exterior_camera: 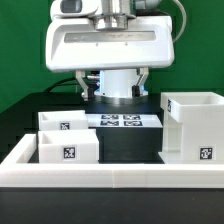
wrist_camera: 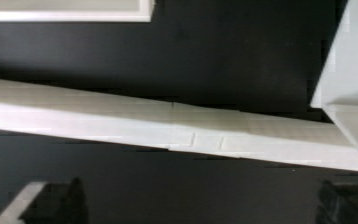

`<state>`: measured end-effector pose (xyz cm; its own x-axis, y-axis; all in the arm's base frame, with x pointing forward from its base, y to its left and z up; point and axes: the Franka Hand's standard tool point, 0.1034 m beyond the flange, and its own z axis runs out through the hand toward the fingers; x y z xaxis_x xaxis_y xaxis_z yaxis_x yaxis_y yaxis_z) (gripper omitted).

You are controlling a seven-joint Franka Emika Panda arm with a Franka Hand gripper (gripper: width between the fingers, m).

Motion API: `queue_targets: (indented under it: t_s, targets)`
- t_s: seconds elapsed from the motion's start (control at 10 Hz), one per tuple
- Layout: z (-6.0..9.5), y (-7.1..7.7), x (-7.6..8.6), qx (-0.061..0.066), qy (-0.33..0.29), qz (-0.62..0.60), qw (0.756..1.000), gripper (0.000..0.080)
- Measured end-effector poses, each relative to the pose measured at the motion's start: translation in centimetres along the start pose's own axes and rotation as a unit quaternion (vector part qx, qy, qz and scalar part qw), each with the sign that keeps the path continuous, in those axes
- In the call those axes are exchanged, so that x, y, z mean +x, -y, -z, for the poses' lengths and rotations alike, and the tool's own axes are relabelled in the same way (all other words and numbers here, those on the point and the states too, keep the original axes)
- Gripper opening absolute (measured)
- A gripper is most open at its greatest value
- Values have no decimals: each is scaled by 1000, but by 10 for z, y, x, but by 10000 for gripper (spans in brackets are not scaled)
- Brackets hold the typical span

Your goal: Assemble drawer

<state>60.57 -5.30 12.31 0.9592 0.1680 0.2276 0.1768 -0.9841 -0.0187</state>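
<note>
The large open-fronted white cube casing [exterior_camera: 194,126] stands at the exterior view's right, with a tag on its front. Two smaller open-topped white boxes stand at the left, one behind [exterior_camera: 62,120] and one in front [exterior_camera: 68,149], each tagged. My gripper [exterior_camera: 116,88] hangs high at the front, near the front border wall and apart from all parts. In the wrist view the gripper [wrist_camera: 197,205] is open and empty, its two dark fingertips [wrist_camera: 48,200] wide apart over black tabletop. White edges at that frame's border [wrist_camera: 352,55] cannot be identified.
The marker board [exterior_camera: 121,121] lies flat at the table's middle between boxes and casing. The long low white border wall [exterior_camera: 110,178] runs along the front and up the left side. A long white strip [wrist_camera: 158,115] crosses the wrist view.
</note>
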Motion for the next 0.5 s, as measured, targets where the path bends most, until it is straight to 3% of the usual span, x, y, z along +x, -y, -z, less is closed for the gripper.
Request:
queue_targets:
  t_s: [0.1, 0.2, 0.3, 0.4, 0.5]
  targets:
    - [-1, 8, -7, 18, 45, -11, 999, 648]
    - [-4, 5, -5, 23, 66, 1, 998, 648]
    - [-13, -4, -11, 22, 78, 1, 997, 648]
    - [-17, -3, -24, 31, 116, -4, 993, 648]
    - [-22, -6, -28, 31, 126, 0, 992, 648]
